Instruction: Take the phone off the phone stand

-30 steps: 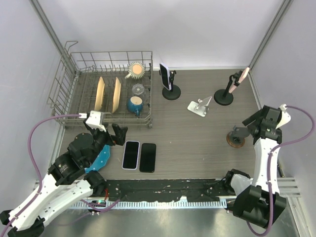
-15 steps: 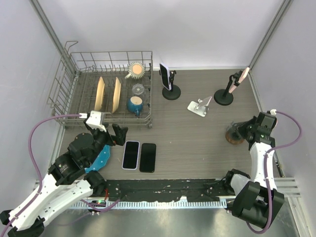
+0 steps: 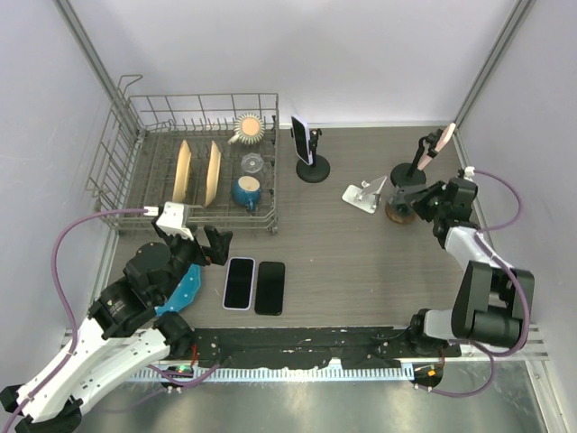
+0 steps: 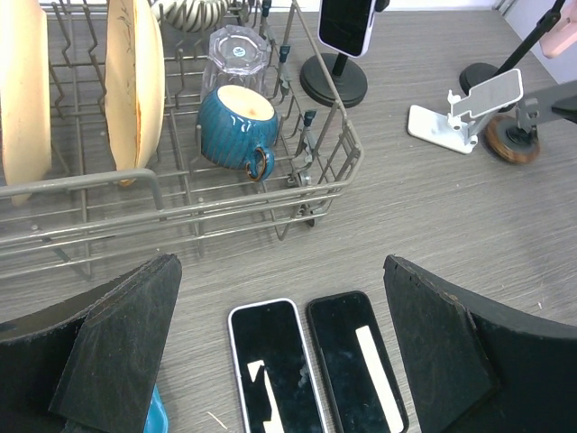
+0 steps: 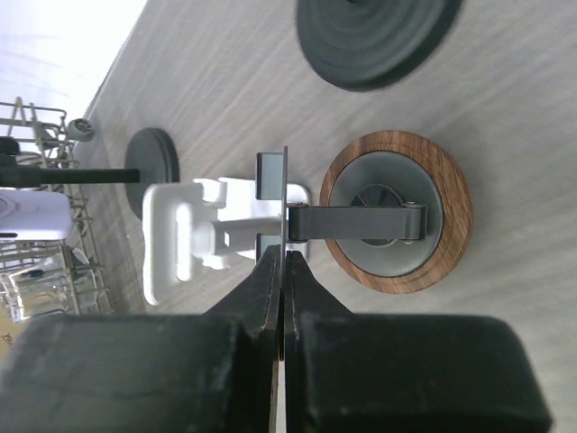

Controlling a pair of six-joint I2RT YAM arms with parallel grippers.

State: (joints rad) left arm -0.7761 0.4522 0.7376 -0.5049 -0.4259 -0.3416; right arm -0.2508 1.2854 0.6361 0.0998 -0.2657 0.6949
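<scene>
While the left gripper [image 3: 209, 244] hangs splayed and empty over a white-edged phone [image 3: 239, 282] and a black phone [image 3: 270, 287] lying flat, the right gripper [image 5: 282, 271] is clamped on the thin plate of an empty wooden-based stand [image 3: 398, 211]. Within the last second it has dragged that stand from the right side to beside the white stand [image 3: 365, 196]. Farther back, the dark phone [image 3: 299, 140] sits mounted on its black stand [image 3: 313, 170], the pink phone [image 3: 444, 138] likewise, so the removal itself looks undone.

Left gripper [image 4: 279, 266] spread wide, right gripper [image 5: 279, 262] pinched closed, arm outstretched.
</scene>
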